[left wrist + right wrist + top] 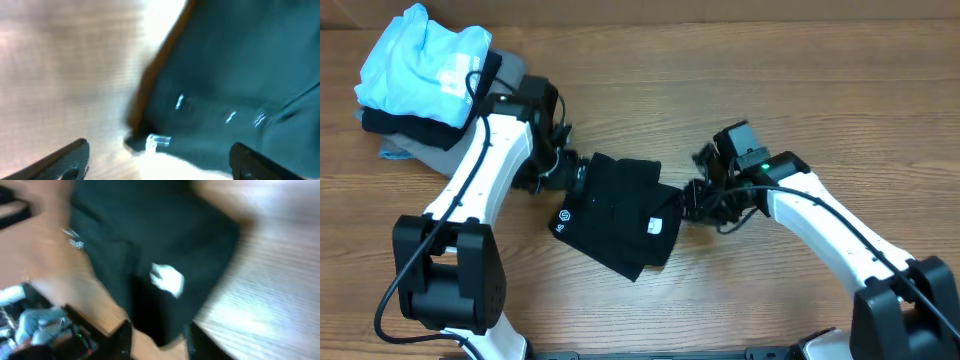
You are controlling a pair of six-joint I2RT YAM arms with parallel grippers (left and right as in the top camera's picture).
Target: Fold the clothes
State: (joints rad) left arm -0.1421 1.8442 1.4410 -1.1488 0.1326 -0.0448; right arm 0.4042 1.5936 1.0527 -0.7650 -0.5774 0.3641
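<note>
The left tool (572, 178), jaws spread wide, hovers above the 10 o'clock edge of the black polo shirt (615, 210), which lies folded mid-worktop (770, 80), long axis 11 to 5 o'clock. The right tool (692, 200) hovers above its 3 o'clock edge, its grip too blurred to tell.

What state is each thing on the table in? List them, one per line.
black shirt, folded small, flat on the table
light blue shirt, bunched up
grey garment, mostly hidden beneath the blue shirt
left claw, open, above the black shirt's edge
right claw, above its opposite edge, grip unclear through blur
</note>
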